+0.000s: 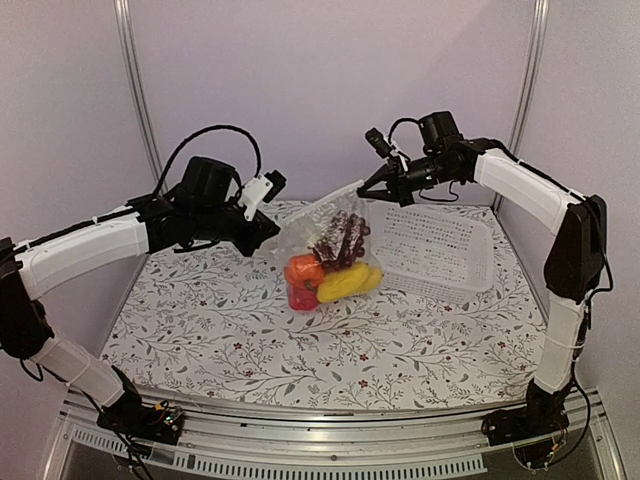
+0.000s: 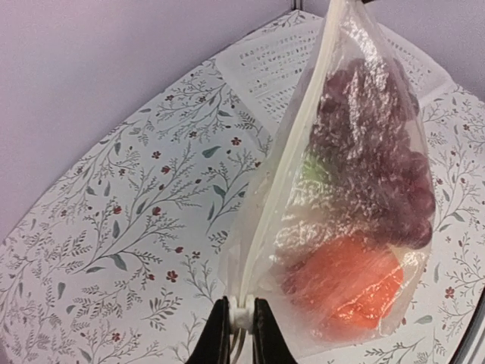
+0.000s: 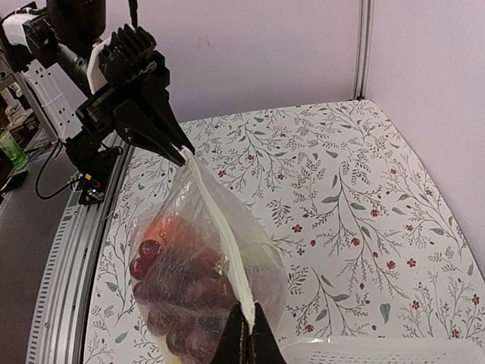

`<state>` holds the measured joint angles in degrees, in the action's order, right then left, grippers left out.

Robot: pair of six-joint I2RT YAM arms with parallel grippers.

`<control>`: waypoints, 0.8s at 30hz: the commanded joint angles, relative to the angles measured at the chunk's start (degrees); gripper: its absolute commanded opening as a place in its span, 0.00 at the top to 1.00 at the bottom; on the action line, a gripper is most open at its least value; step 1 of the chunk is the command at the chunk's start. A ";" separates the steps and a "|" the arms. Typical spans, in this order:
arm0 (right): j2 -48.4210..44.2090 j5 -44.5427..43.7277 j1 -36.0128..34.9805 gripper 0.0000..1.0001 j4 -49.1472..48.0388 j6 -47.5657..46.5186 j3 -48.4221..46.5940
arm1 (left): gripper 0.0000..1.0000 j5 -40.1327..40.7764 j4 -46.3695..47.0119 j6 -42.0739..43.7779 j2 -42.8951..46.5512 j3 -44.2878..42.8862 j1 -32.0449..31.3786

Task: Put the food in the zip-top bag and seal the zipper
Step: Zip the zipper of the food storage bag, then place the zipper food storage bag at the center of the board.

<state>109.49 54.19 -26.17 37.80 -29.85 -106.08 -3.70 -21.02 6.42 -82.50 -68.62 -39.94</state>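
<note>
The clear zip-top bag is stretched between both grippers over the table's middle, mouth edge up. Inside it lie the food pieces: dark red grapes, an orange fruit, a yellow piece and a red pepper. The pale zipper slopes up from left to right. My left gripper is shut on a small white piece at the zipper's lower end. My right gripper is shut on the zipper's upper end. Grapes and the orange fruit show through the plastic.
A white slotted basket stands just right of the bag, under the right arm. The floral tablecloth covers the table. Purple walls close in the back and sides, and a metal rail runs along the near edge.
</note>
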 commanded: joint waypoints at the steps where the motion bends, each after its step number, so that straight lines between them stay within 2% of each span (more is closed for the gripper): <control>1: 6.47 4.50 0.27 1.00 -1.51 1.45 -8.88 | 1.00 8.42 -0.64 6.66 0.89 -2.52 1.45; 3: 7.76 5.41 -0.04 0.99 -2.20 0.50 -7.27 | 1.00 6.97 -0.91 7.97 1.96 -0.26 1.35; 5: 7.80 5.88 -0.82 0.97 -2.29 -1.87 -3.16 | 0.99 1.89 -1.03 7.54 3.03 2.90 1.15; 9: 6.99 4.51 -3.71 0.93 -1.57 -9.72 9.18 | 0.95 -2.73 -0.05 3.29 4.34 11.41 -0.87; 14: 6.34 2.75 -7.82 0.87 3.12 -17.73 19.53 | 0.87 -5.33 1.86 -1.01 4.04 20.94 -8.29; 17: 4.48 0.70 -9.91 0.76 4.64 -20.24 23.97 | 0.80 -6.88 2.82 -4.69 2.09 22.29 -13.09; 22: 2.45 -2.98 -11.62 0.47 12.29 -22.52 26.47 | 0.55 -7.53 0.50 -7.46 -0.84 20.67 -15.29; 23: 1.72 -4.09 -11.62 0.43 14.13 -23.58 27.37 | 0.47 -7.73 -1.03 -7.40 -0.67 20.25 -15.35; 24: 0.44 -5.35 -11.62 0.40 15.40 -24.27 28.64 | 0.44 -8.22 -2.48 -7.26 -0.35 19.59 -15.34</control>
<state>115.24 53.01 -38.11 45.34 -49.41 -79.99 -10.17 -20.27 1.58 -82.54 -46.72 -54.78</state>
